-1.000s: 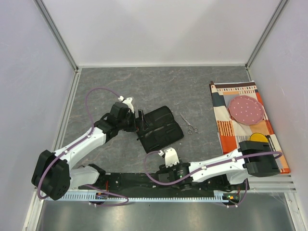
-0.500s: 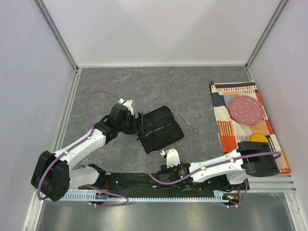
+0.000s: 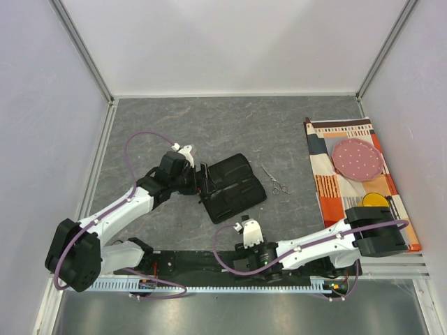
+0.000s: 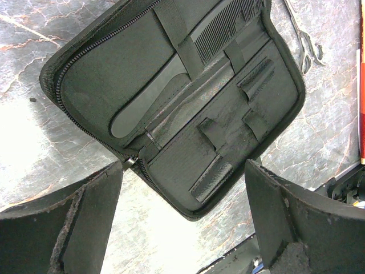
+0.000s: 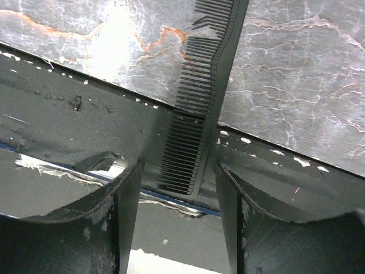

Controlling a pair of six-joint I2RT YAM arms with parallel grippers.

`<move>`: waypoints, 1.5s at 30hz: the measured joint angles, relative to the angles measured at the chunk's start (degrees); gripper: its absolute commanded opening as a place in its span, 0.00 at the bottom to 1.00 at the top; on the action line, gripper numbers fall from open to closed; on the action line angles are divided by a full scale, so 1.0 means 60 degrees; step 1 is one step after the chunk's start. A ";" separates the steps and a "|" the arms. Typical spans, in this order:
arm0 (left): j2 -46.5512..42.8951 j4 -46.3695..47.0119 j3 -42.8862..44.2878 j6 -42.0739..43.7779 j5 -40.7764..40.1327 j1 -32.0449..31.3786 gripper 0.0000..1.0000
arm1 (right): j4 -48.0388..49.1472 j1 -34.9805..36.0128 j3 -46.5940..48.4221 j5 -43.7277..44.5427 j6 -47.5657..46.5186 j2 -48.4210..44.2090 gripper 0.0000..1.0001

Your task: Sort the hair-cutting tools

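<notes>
The left pincer [image 4: 183, 171] is hanging released, its jaws standing wide apart just over the near edge of the black pouch [image 4: 228, 131], gripping nothing. The pouch is lying unzipped and spread flat on the grey worktop [image 3: 209, 125], close in front of the left arm. A black comb-like tool [image 4: 154, 97] is sitting in the pouch's upper half, tucked under the fabric straps, its teeth pointing toward the far end and its smooth handle toward the zipper corner. Silver scissors [image 3: 277, 181] are lying on the bare worktop just beside the pouch's right edge, apart from it; this is one pair.

The right pincer [image 5: 178, 171] is hovering low at the near edge of the worktop, also released. Its jaws are straddling the end of a flat black comb [image 5: 199, 97], with a gap showing on each side, so neither finger is pressing it. The comb is lying across the worktop edge and onto the black base rail [image 5: 68, 131].

A patterned cloth [image 3: 328, 188] is lying along the right side, well apart from the tools.
</notes>
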 measured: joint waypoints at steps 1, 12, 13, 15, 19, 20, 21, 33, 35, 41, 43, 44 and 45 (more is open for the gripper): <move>0.0000 0.0000 0.0000 0.0000 0.0000 0.0000 0.93 | -0.0073 0.0033 0.0076 0.0040 -0.0029 0.0098 0.62; 0.0000 -0.0004 0.0000 0.0000 -0.0004 0.0000 0.93 | -0.0433 0.0310 0.0091 0.0324 0.0098 0.0193 0.40; 0.0000 0.0000 0.0000 0.0000 -0.0004 0.0000 0.93 | -0.0437 0.0324 0.0073 0.0339 0.0106 0.0171 0.38; 0.0000 0.0000 0.0000 0.0000 -0.0007 0.0000 0.93 | -0.0463 0.0357 0.0055 0.0353 0.0138 0.0157 0.32; 0.0004 -0.0004 0.0000 0.0000 -0.0018 0.0000 0.93 | -0.0492 0.0401 0.0051 0.0386 0.0178 0.0157 0.22; 0.0004 -0.0004 0.0000 0.0000 -0.0018 0.0000 0.93 | -0.0492 0.0415 0.0051 0.0393 0.0182 0.0157 0.20; 0.0007 0.0000 0.0000 0.0000 -0.0018 0.0000 0.93 | -0.0495 0.0430 0.0047 0.0412 0.0186 0.0160 0.17; 0.0007 0.0000 0.0000 0.0000 0.0018 0.0000 0.93 | -0.0849 0.0506 0.0047 0.0408 0.0514 0.0066 0.12; 0.0007 0.0000 0.0000 0.0000 0.0080 0.0000 0.93 | -0.1158 0.0521 0.0055 0.0342 0.0561 -0.0015 0.11; 0.0004 -0.0025 0.0044 0.0000 0.0550 -0.0018 0.93 | -0.2459 0.0645 0.0346 0.0266 0.0503 -0.0437 0.11; -0.0015 -0.0062 0.0102 0.0000 0.0790 -0.0018 0.93 | -0.2779 0.0747 0.0612 0.0335 0.0379 -0.0637 0.11; -0.0033 -0.0091 0.0149 0.0004 0.0947 -0.0018 0.93 | -0.2918 0.0801 0.0750 0.0390 0.0299 -0.0721 0.11; -0.0062 -0.0091 0.0193 0.0000 0.1096 -0.0022 0.93 | -0.3067 0.0852 0.0885 0.0452 0.0211 -0.0783 0.11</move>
